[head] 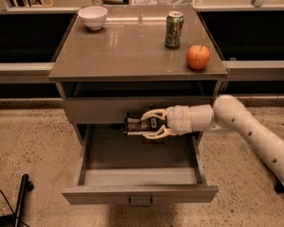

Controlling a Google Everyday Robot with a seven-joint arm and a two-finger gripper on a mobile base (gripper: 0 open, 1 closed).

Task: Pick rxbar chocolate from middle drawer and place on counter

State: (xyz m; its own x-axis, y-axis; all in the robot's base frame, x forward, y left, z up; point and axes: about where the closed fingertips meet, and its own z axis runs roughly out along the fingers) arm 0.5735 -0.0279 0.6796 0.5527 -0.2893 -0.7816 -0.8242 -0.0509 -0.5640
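Observation:
The middle drawer (139, 193) stands pulled open at the bottom of the cabinet. My gripper (144, 125) is above the drawer's back part, level with the closed drawer front above, and is shut on the rxbar chocolate (133, 126), a dark flat wrapper held between the fingers. The bar is lifted off the drawer floor. The counter (128, 46) is the glossy grey-brown top above. My white arm (246, 126) reaches in from the right.
On the counter stand a white bowl (93, 17) at the back left, a green drink can (174, 29) and a red apple (198, 56) at the right. A black stand (20, 200) lies on the floor at the lower left.

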